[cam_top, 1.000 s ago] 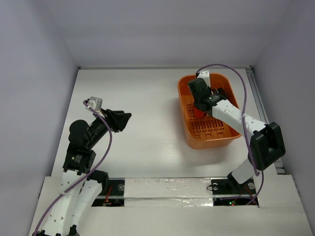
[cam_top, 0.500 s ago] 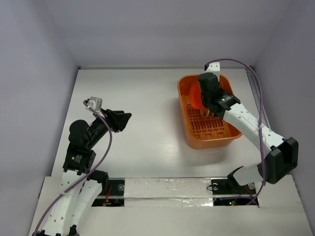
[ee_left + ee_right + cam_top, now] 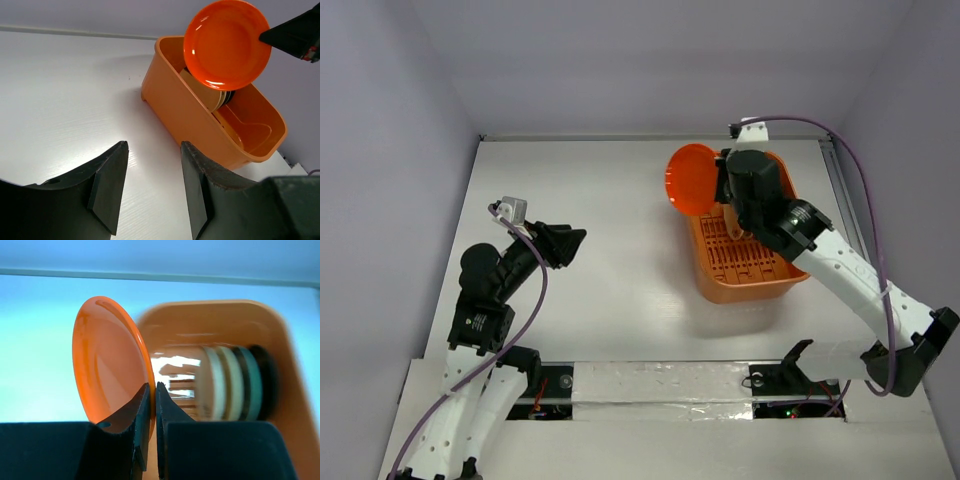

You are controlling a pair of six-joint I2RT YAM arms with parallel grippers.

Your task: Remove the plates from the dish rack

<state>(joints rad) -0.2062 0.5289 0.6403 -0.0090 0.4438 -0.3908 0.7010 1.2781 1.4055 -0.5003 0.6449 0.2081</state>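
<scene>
white arms (image 3: 840,265), black joints (image 3: 480,325), purple cables (image 3: 800,120), matte black tool fingers (image 3: 107,182)

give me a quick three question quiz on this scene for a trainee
1. True or false: the right hand is shut on the orange plate.
2. Where is that plate? A held on edge above the dish rack; B lying flat inside it; C in the left hand.
3. Which hand is open and empty?
Key: 1 true; 2 A; 3 the left hand.
</scene>
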